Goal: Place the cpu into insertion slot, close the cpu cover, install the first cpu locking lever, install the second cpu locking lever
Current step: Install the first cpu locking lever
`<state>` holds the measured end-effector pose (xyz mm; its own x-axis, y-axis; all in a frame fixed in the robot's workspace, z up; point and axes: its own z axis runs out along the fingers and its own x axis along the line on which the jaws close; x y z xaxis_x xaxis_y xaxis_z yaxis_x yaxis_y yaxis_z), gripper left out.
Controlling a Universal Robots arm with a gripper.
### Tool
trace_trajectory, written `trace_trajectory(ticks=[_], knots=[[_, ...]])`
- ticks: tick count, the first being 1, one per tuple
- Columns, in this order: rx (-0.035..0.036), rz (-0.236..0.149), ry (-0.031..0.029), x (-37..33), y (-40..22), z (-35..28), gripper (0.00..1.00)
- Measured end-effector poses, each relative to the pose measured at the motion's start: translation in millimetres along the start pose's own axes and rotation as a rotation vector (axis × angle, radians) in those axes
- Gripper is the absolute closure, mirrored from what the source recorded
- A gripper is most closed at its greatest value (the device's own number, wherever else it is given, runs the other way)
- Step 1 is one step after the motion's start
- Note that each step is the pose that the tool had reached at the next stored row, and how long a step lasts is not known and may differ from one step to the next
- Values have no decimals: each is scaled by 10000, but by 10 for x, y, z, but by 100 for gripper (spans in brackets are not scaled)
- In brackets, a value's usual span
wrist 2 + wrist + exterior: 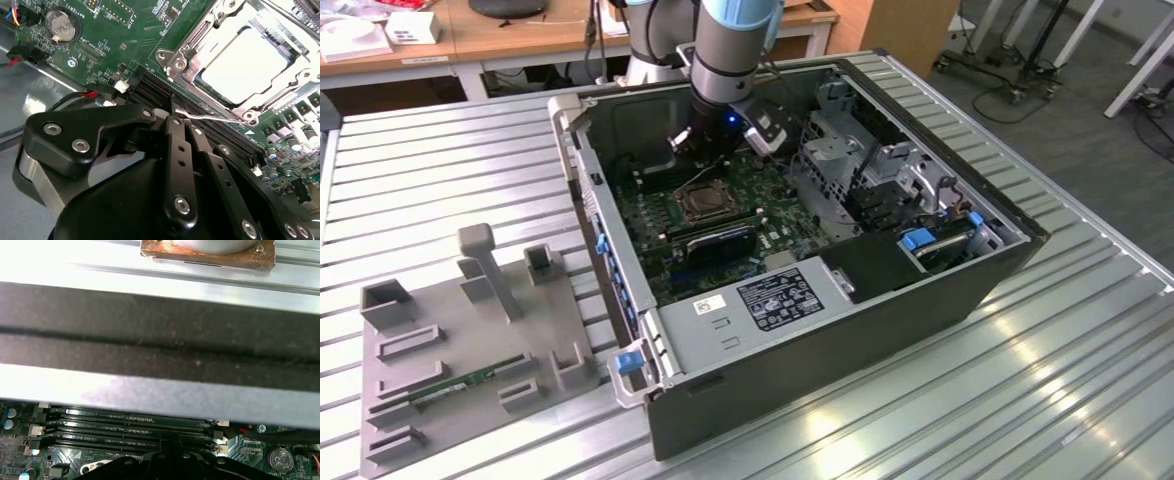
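Silver cpu cover (200, 35) around pale cpu (245, 62)

The cpu (245, 65) lies in the insertion slot (700, 203) — memory slots (130, 432) beside.

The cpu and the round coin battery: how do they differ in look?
The cpu is square and pale; the coin battery is round and silver-grey. The cpu, framed by the cpu cover, is clearly larger than the coin battery. Both lie flat on the green motherboard.
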<state>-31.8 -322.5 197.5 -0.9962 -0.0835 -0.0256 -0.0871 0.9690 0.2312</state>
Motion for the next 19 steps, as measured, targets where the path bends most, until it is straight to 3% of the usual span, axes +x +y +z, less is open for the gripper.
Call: trace_trajectory(ticks=[7,9,16,19], knots=[[-32,1,-3,25,8,2,89],[-92,0,-8,60,36,7,89],[-110,1,-10,99,97,21,89],[-230,0,-20,100,102,19,89]])
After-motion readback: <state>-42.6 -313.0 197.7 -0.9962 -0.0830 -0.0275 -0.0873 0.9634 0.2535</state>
